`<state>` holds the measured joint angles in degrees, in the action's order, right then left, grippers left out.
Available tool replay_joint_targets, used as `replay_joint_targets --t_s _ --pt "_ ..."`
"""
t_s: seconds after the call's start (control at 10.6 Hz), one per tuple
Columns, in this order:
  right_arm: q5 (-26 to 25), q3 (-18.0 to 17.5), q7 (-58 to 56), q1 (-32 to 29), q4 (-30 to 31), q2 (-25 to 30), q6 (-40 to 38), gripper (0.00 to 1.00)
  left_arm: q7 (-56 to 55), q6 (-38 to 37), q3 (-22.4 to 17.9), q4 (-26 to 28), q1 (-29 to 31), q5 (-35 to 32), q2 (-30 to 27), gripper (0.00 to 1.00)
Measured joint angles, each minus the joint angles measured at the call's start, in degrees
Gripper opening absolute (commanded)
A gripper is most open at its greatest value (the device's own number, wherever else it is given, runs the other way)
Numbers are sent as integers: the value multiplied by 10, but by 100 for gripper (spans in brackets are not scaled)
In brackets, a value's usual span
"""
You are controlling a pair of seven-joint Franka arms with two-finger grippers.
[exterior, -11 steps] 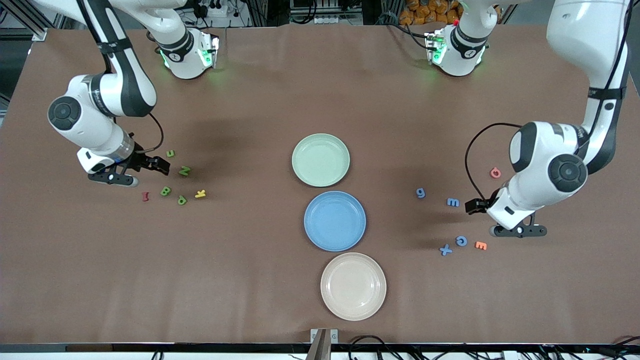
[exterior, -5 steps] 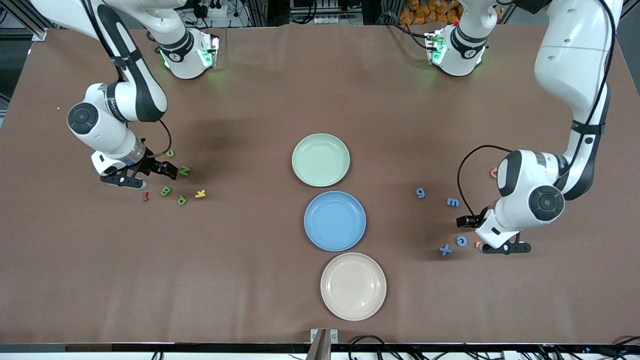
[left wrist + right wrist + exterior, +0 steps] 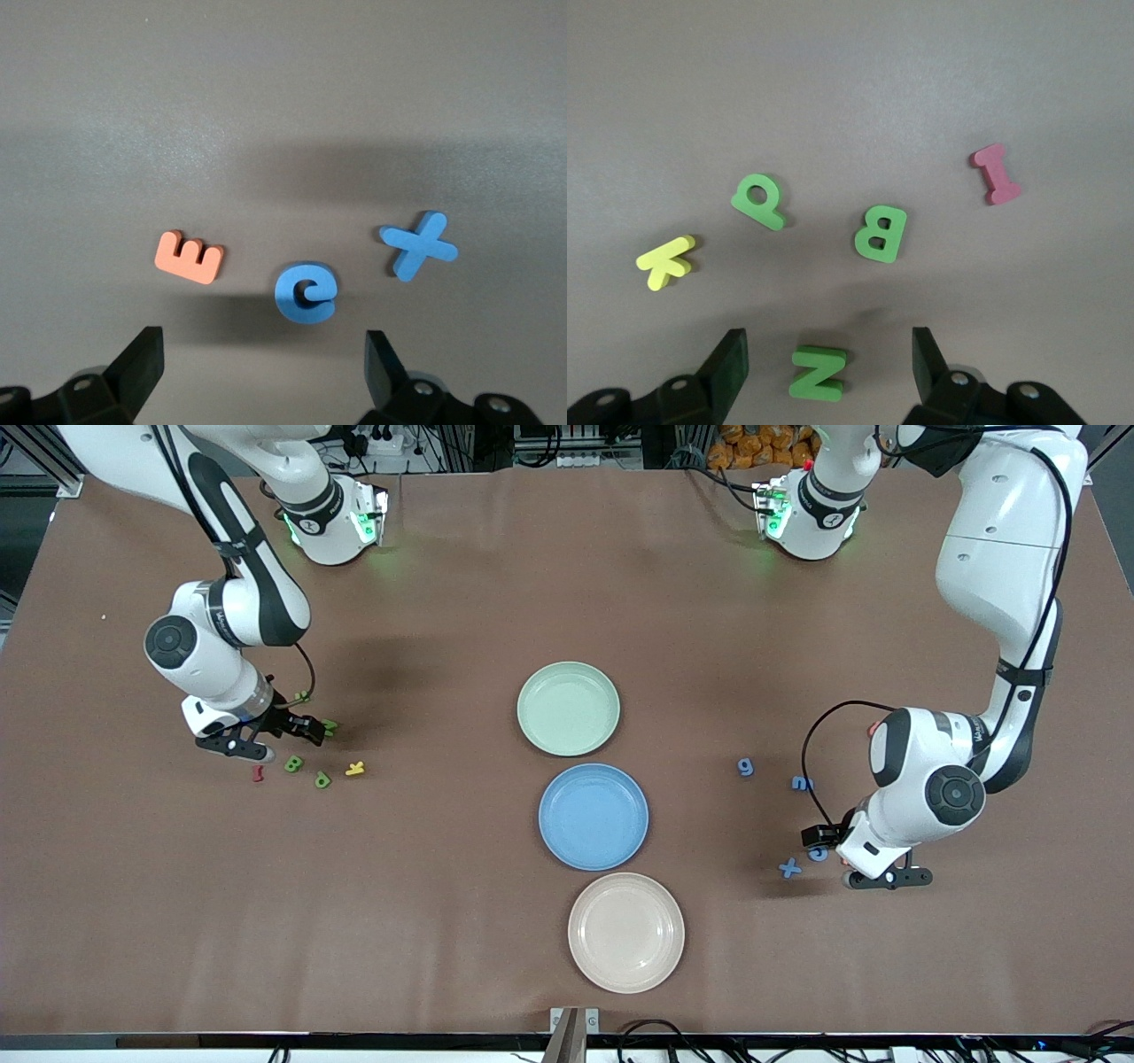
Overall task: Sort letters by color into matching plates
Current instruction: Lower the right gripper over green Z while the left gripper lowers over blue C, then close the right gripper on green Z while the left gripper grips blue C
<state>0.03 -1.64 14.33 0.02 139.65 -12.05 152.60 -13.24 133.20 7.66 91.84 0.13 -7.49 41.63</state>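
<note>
Both arms have dropped since earlier: we see the right end effector (image 3: 312, 729), still wide, straddling green N (image 3: 819, 373) at frame left, while the left end effector (image 3: 819, 837), wide, sits just short of blue c (image 3: 306, 292), lower right.

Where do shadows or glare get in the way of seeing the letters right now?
Front view: no glare; soft arm shadows on the table, the left arm hides part of the blue c. Left wrist view: a broad shadow band crosses above the c, letters still crisp. Right wrist view: even light, green N sharp between the end effector fingers.
</note>
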Motion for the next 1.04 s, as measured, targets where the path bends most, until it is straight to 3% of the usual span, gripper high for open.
replay_joint_targets --t_s 0.66,1.04 --pt "0 -1 86 17 11 -9 3 74 -2 29 1 -1 0 0 25 100" --pt "0 -2 102 19 44 -22 60 68 -3 29 2 -1 -3 0 31 100"
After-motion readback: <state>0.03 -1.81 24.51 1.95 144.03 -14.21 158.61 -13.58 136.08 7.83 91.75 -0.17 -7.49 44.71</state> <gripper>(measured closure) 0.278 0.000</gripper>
